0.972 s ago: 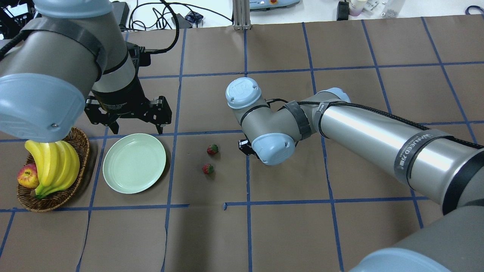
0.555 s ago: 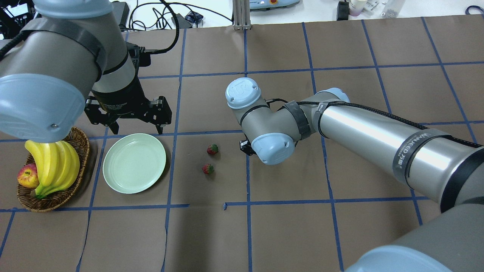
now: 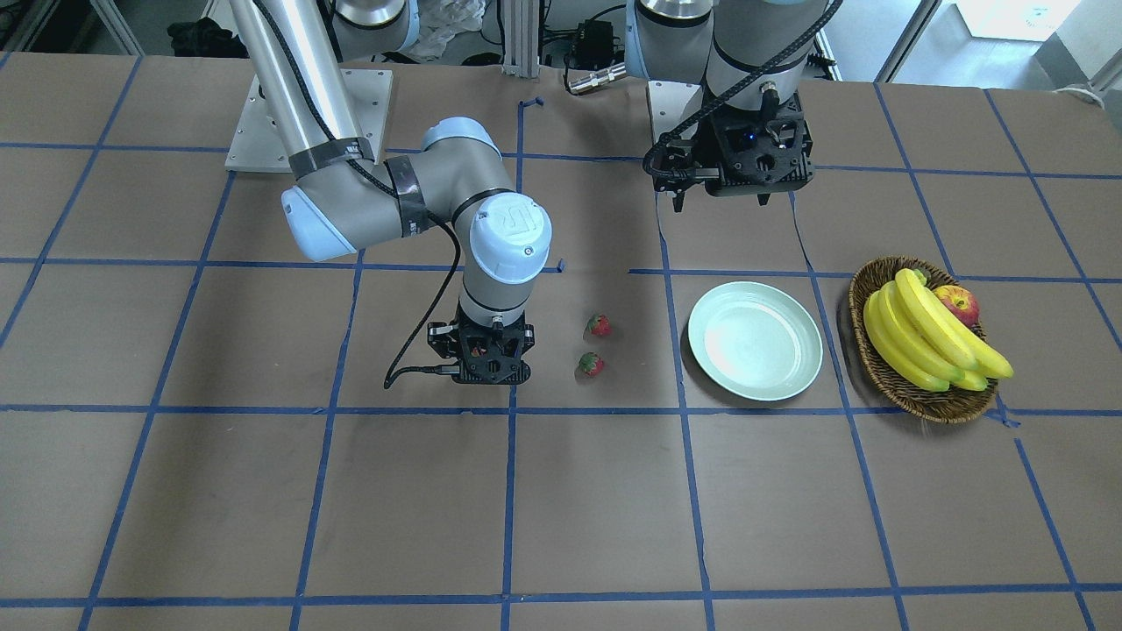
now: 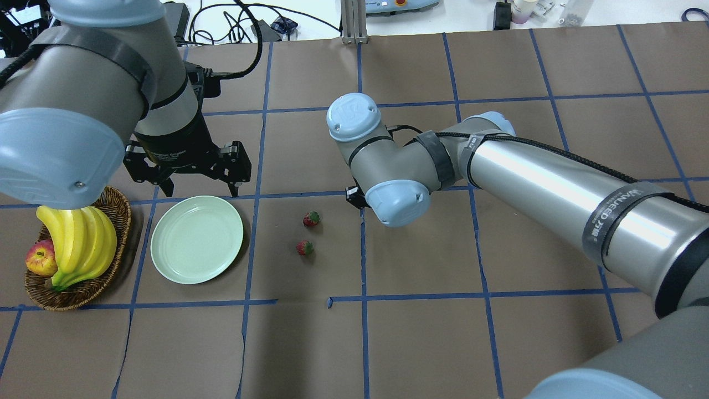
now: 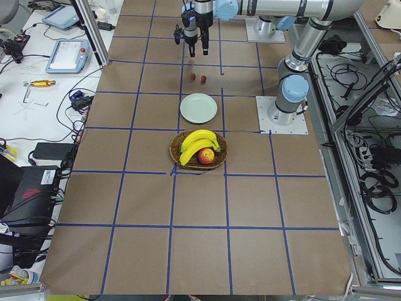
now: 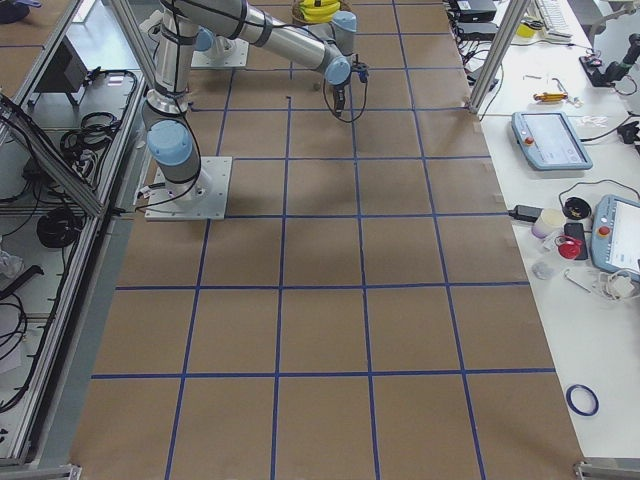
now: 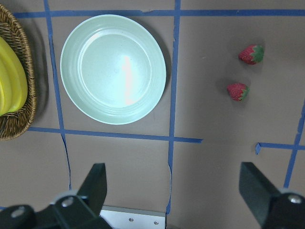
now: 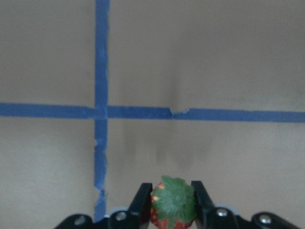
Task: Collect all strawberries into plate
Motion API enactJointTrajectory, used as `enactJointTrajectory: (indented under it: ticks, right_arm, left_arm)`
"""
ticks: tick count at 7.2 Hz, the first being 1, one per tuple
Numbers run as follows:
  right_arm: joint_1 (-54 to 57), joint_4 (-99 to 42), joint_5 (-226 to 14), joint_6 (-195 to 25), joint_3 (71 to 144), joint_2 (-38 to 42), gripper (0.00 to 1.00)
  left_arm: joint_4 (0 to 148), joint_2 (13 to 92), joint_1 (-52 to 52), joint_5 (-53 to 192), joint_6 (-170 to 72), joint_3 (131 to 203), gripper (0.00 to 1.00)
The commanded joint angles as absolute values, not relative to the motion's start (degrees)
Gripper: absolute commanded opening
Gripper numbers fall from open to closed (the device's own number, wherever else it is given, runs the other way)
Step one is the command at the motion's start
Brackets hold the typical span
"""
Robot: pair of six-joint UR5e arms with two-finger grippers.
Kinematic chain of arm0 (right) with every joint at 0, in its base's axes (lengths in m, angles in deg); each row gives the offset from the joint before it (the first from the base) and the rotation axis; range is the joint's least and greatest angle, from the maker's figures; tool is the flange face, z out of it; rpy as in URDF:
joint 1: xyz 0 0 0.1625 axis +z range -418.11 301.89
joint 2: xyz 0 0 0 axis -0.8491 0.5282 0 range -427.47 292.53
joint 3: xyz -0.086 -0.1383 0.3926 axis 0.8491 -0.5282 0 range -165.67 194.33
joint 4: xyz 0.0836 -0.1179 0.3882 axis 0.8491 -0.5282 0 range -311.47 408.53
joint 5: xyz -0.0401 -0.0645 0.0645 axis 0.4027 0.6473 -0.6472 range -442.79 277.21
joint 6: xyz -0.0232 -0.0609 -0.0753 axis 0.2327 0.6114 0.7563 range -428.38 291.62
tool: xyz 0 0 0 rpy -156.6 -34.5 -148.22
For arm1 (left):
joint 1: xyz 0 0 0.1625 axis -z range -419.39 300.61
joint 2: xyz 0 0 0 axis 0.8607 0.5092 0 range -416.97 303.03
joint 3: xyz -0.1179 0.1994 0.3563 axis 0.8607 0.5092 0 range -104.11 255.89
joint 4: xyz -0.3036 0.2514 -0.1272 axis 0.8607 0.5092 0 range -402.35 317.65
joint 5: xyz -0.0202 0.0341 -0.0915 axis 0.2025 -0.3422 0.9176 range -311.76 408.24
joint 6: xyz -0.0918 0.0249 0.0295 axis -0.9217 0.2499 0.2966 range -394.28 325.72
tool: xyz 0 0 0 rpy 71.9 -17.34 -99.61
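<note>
Strawberry (image 8: 172, 209), clamped between the right gripper (image 8: 171, 189)'s fingertips, is small and tapered, so it could squirt free before reaching the plate (image 4: 196, 239).

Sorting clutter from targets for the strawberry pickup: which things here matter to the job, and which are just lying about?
Job: loose strawberries, held strawberry, right gripper, plate.
Lying about: basket, bananas, apple.

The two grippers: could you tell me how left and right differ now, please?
The left gripper is wide open and empty; the right gripper is shut on a strawberry. The left gripper hangs beside the plate; the right gripper is farther off, past two loose strawberries. Both point down.
</note>
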State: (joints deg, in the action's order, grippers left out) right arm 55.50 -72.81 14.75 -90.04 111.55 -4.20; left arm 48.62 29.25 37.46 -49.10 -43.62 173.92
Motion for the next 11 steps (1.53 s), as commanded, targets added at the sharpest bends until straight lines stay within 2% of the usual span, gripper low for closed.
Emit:
enactJointTrajectory:
  ticks: [1, 3, 6, 7, 8, 11]
  right_arm:
    - [55.79, -72.84, 9.94, -94.30, 108.46, -4.45, 0.00]
    - [56.40, -73.11, -0.13, -94.31, 108.55, -5.67, 0.00]
    - [56.76, -73.55, -1.05, -94.13, 110.12, -7.88, 0.00]
    - [56.76, -73.55, -1.06, -94.22, 110.22, -7.96, 0.39]
    - [56.76, -72.76, -1.06, -93.44, 110.30, -7.70, 0.99]
    - [56.58, -68.03, -0.79, -91.76, 110.22, -3.85, 1.00]
  left_arm:
    - [48.62, 29.25, 37.38, -49.06, -43.60, 173.54, 1.00]
    - [48.62, 29.16, 37.38, -48.62, -43.60, 173.36, 1.00]
    - [48.53, 29.25, 37.20, -48.53, -43.60, 173.36, 1.00]
    - [48.53, 29.25, 37.29, -48.53, -43.60, 173.45, 1.00]
    - [48.53, 29.25, 37.29, -48.53, -43.60, 173.45, 1.00]
    - [48.53, 29.25, 37.29, -48.53, -43.60, 173.45, 1.00]
